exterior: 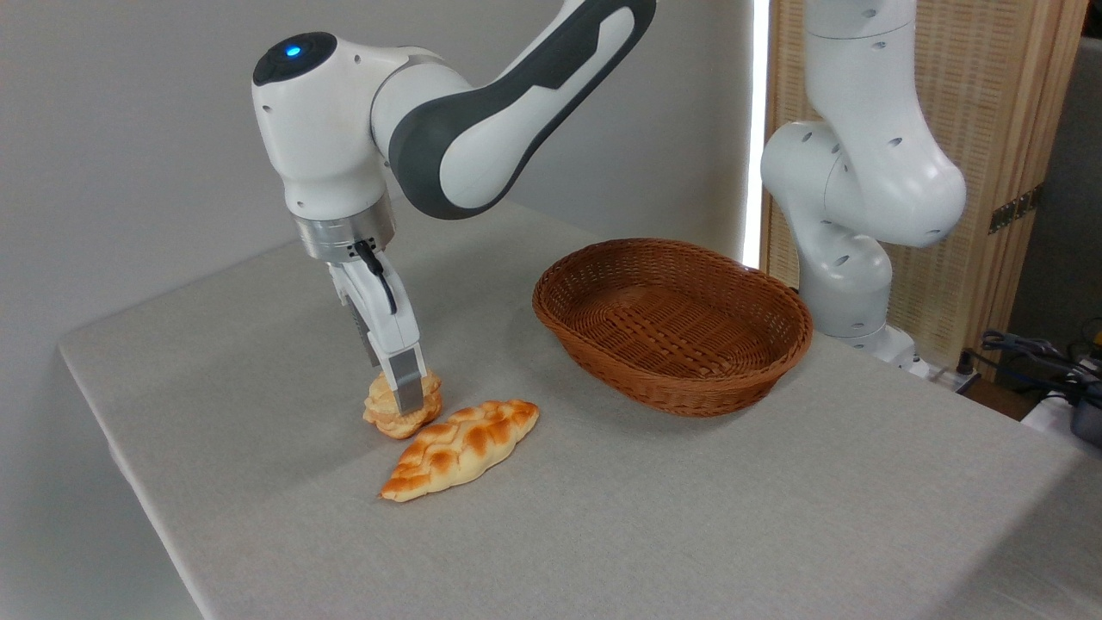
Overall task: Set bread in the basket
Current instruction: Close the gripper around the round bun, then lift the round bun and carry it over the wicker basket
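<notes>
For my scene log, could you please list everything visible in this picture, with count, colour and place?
bread: one, pale golden, flaky and round, on the table left of centre, under the gripper.
braided loaf: one, golden with orange-brown patches, lying just in front and to the right of the bread.
basket: one, reddish-brown wicker, oval, empty, right of centre on the table.
table: one, covered in light grey cloth.
wooden slatted screen: one, light wood, behind the arm's base at the right.
cables: a few, dark, at the far right edge.
arm: one, white and dark grey, reaching from the right.
gripper: one, white with grey jaws, lowered around the bread; whether they squeeze it is unclear.
</notes>
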You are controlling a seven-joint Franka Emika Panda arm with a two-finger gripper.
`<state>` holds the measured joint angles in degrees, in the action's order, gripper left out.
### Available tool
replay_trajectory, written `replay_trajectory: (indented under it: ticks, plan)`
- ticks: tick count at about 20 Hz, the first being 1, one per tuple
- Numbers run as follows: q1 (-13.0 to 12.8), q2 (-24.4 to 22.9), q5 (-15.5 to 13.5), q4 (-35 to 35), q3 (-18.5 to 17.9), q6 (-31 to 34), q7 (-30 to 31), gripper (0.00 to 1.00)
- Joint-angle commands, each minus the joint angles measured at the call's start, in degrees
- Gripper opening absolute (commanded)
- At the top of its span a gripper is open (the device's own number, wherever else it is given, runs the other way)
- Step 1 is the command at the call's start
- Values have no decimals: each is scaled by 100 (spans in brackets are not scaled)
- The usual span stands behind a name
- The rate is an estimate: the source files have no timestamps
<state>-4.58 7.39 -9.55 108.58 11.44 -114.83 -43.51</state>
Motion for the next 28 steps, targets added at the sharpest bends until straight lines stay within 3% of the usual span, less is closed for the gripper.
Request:
replay_trajectory:
  ticks: [1,13,14,18,28]
  plan:
    - [-8,34,-29,14,16,-136,0,100]
    - [0,114,261,14,16,-128,-52,100]
    - [1,114,270,14,16,-128,-52,98]
    - [-8,105,261,14,25,-119,-35,59]
    - [-17,52,243,-4,25,-48,0,57]
